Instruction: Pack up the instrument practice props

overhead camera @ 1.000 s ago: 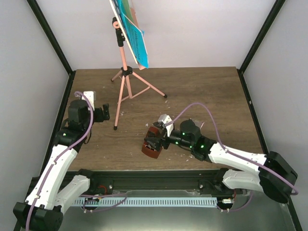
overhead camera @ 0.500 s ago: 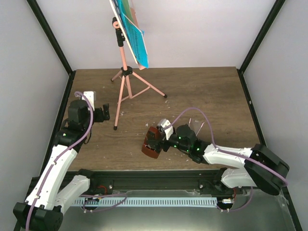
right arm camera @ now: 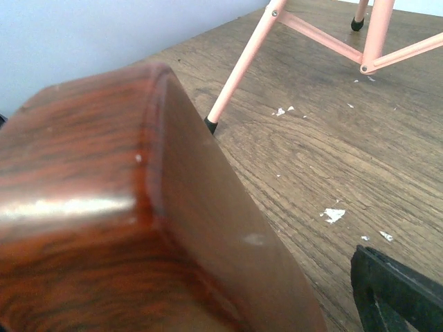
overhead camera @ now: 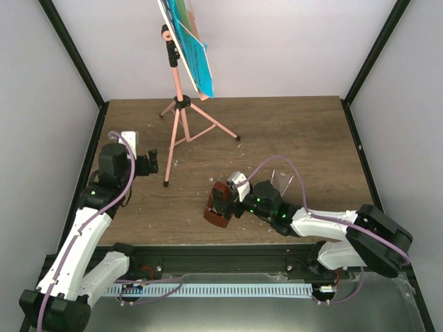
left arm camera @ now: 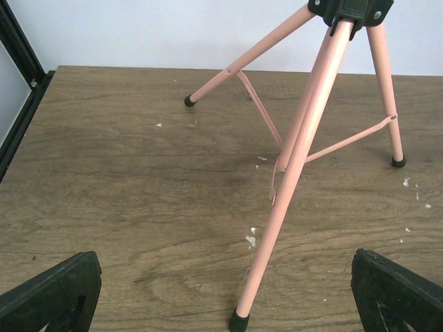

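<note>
My right pincer [overhead camera: 222, 203] is gaping wide at the metronome [right arm camera: 104, 207]; the music stand [left arm camera: 304, 138] foot is standing just beyond, my left pincer [overhead camera: 148, 164] gaping wide before it.

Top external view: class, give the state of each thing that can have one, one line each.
music stand: unfolded, standing on three legs.
sheet-music pages: resting on the stand's desk.
metronome: on the table, ungripped.
left gripper: open, empty.
right gripper: open around the metronome.
</note>
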